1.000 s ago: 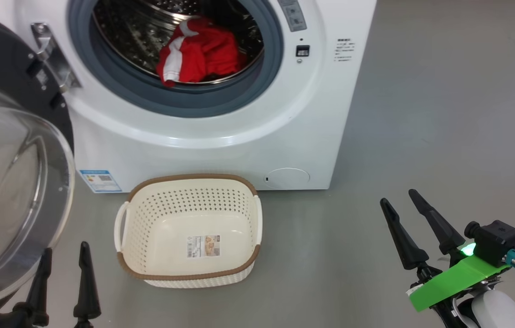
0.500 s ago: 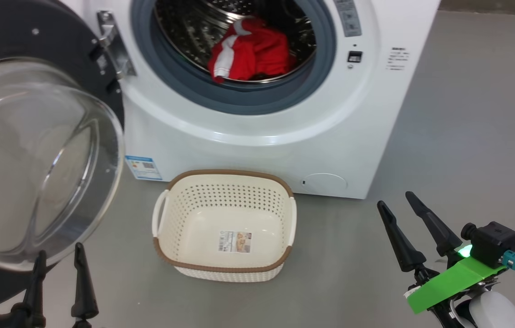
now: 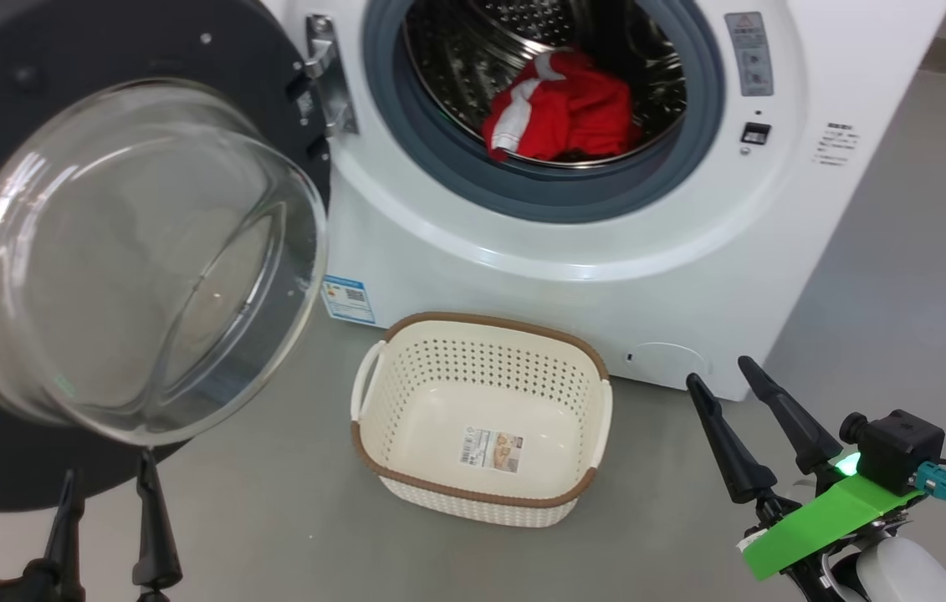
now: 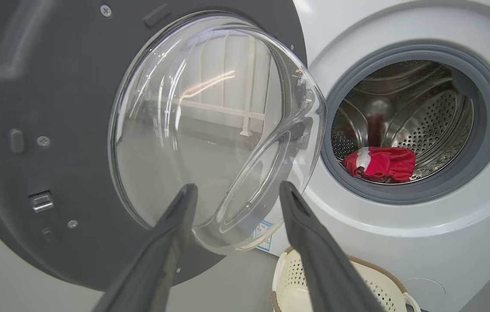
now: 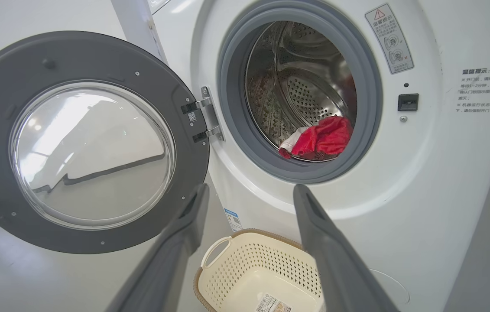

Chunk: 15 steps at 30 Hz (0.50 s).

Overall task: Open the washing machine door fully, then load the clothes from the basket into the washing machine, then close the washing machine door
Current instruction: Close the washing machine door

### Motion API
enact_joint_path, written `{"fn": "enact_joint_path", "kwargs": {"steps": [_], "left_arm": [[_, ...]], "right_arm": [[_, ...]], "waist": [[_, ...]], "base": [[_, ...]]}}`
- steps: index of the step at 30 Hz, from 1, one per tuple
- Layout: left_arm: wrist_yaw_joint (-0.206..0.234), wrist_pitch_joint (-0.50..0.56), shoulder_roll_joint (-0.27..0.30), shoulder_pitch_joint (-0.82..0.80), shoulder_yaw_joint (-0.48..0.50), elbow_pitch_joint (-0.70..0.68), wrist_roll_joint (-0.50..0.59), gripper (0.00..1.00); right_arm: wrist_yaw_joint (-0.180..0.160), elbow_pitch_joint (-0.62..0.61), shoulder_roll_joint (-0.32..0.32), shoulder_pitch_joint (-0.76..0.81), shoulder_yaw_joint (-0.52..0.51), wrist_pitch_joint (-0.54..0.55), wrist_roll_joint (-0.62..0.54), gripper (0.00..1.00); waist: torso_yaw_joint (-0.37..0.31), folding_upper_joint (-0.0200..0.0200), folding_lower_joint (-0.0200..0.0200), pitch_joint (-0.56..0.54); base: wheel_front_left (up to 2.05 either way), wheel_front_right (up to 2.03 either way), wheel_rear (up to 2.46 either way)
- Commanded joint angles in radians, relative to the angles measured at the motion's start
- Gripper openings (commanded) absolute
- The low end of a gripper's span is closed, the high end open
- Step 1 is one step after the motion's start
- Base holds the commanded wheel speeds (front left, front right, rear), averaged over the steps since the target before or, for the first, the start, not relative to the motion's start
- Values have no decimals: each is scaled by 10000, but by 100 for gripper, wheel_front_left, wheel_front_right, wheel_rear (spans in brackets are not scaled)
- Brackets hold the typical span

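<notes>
The washing machine [image 3: 606,276] stands with its door [image 3: 130,251] swung wide open to the left, glass bowl facing me. Red clothes [image 3: 565,117] with white trim lie inside the steel drum, also seen in the left wrist view [image 4: 381,162] and right wrist view [image 5: 320,138]. The cream basket [image 3: 481,418] sits on the floor before the machine with only a label on its base. My left gripper [image 3: 104,468] is open, low at the left, just below the door [image 4: 97,130]. My right gripper [image 3: 719,372] is open at the lower right, beside the basket [image 5: 253,277], holding nothing.
Grey floor [image 3: 899,276] stretches to the right of the machine and in front of the basket. The open door takes up the space at the left, close to my left fingers. A blue energy sticker [image 3: 347,299] and round filter cap [image 3: 663,359] sit low on the machine's front.
The whole head view has shifted: machine, door and basket now sit further right in the picture, so the camera turned left. Both grippers stay open and hold their places in the view.
</notes>
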Motion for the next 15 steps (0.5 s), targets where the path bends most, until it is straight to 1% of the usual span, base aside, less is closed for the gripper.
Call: {"fn": "enact_joint_path", "kwargs": {"steps": [1,7,15], "left_arm": [[76,-80,125,-53,292,-211,74,100],[123,-80,125,-6,312,-224,155,100],[147,-80,125,18,278,-305,162,100]], "right_arm": [[16,-215,-58,-31,140,-46,112,100],[16,-217,-11,-7,168,-46,105,100],[16,-218,-7,7,186,-46,106,100]], "waist": [[313,-1,0,-85],[781,-1,0,-115],[1190,-1,0,-123]], "base": [[0,0,0],[0,0,0],[0,0,0]]}}
